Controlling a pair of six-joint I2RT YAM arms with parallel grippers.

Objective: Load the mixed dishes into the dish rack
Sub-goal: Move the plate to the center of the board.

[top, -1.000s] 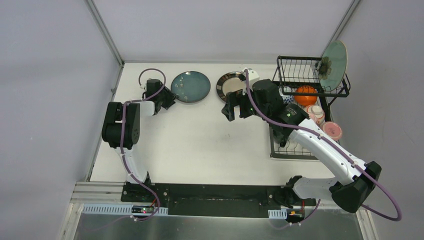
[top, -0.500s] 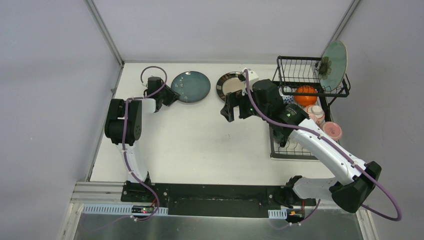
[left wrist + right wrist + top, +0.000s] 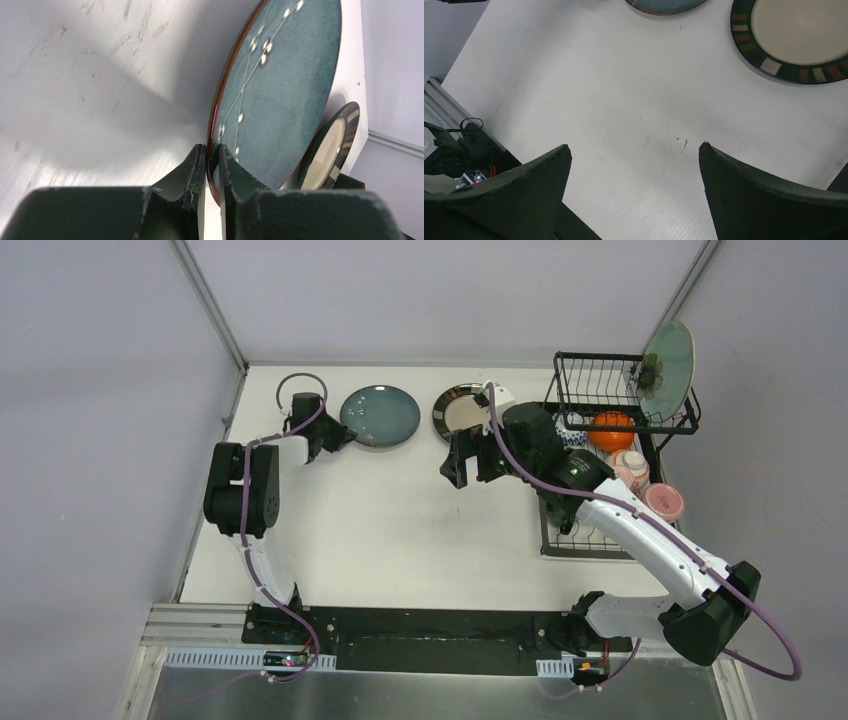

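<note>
Plate pickup it is, and the dark teal speckled plate (image 3: 280, 90) is first up. My left gripper (image 3: 212, 165) has its two fingers drawn close together with the plate's brown rim pinched between them, one pad above the edge and one below. The rest of the plate spreads away beyond my fingertips. I can't tell whether any of it is off the white table (image 3: 400, 520) yet.

My right gripper (image 3: 634, 146) hangs over bare table with its fingers spread wide and nothing between them. The dark-rimmed beige plate (image 3: 796, 40) lies ahead of them and off to the right, well clear of both tips.

The black wire dish rack (image 3: 598, 375) stands far off to the right of my left fingers, beyond the right arm. It holds the mint green plate (image 3: 668, 358), the orange bowl (image 3: 611, 428) and the pink cups (image 3: 664, 501).

Next, I reckon, comes a lift with a firm pinch. It's a thin hold on a wide plate, so it could swing or slip. Then a long carry across, or a handover to the open right fingers.
</note>
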